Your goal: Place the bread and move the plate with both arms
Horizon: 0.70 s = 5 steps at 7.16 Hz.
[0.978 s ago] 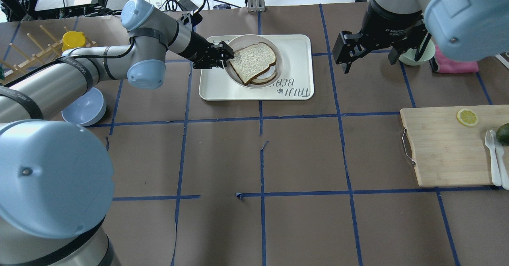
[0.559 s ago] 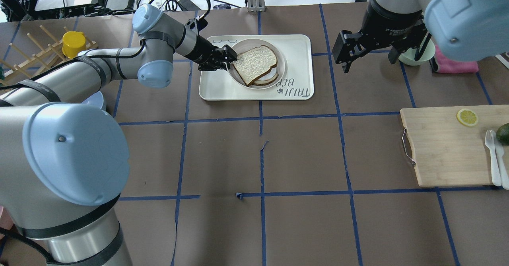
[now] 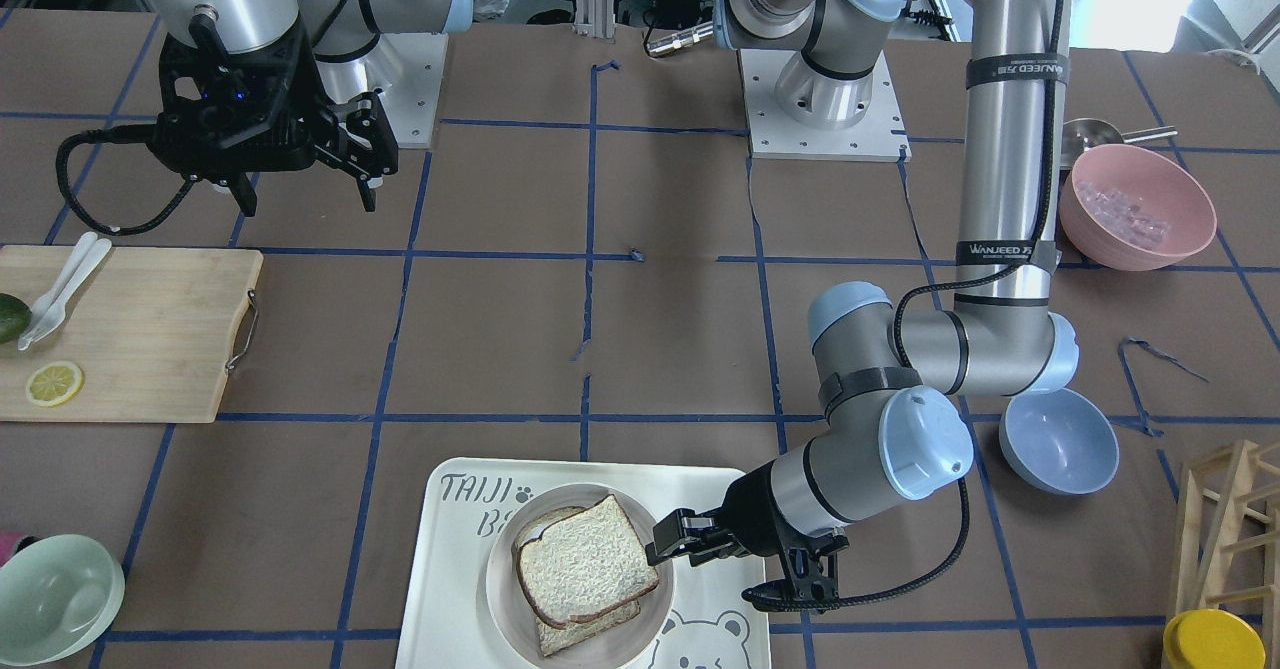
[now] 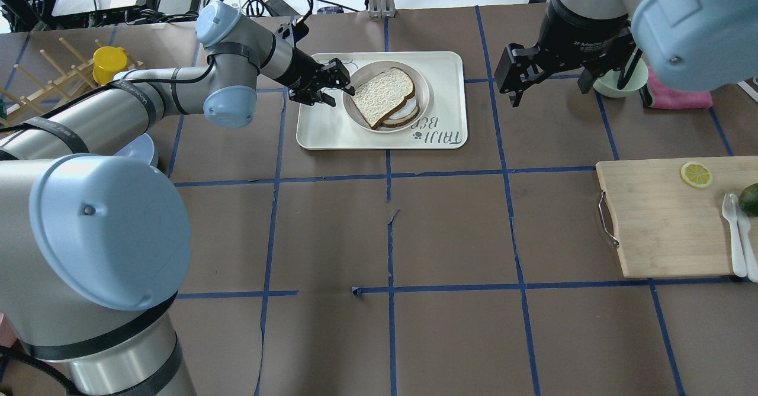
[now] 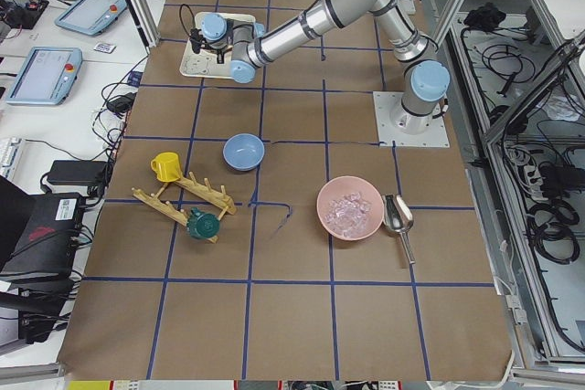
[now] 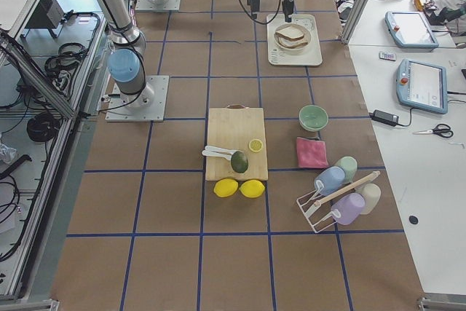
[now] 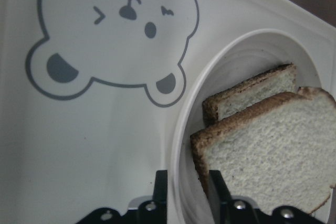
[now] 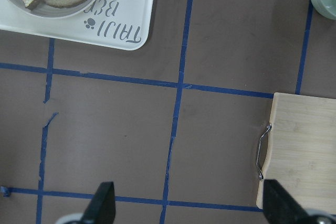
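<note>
The round off-white plate sits on the bear-printed tray. The plain bread lies on it, leaning over the egg-bearing slice. My left gripper is at the plate's left edge, half open and opening around the rim. In the left wrist view its fingertips straddle the plate's rim, with the bread just beyond. The front view shows the left gripper, plate and bread. My right gripper hangs open and empty above the table, right of the tray; it also shows in its wrist view.
A wooden cutting board with a lemon slice, an avocado and white cutlery lies at the right. A blue bowl, a pink bowl, a green bowl, a yellow cup and a wooden rack stand around the edges.
My left gripper and the plate with both slices have shifted a little to the right on the tray, and the left arm's elbow has swung. The right arm has barely moved.
</note>
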Each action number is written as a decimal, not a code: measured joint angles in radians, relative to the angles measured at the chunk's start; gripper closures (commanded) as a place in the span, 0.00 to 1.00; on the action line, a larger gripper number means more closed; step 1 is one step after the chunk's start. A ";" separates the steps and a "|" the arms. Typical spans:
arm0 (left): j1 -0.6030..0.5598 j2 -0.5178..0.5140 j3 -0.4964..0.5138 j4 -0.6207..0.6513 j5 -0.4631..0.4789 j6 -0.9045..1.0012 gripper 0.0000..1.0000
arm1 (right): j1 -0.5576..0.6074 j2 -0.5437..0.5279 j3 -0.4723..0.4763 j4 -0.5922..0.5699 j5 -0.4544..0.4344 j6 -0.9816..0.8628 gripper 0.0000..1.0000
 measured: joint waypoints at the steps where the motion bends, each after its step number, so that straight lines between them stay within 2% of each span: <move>1: -0.001 0.029 0.000 -0.040 0.011 -0.016 0.00 | 0.000 0.000 0.000 -0.002 0.000 0.000 0.00; 3: -0.012 0.157 -0.010 -0.220 0.088 -0.036 0.00 | 0.000 0.001 0.000 -0.003 -0.002 0.004 0.00; 5: -0.024 0.332 -0.018 -0.444 0.187 -0.039 0.00 | 0.000 0.000 0.000 -0.003 -0.003 0.006 0.00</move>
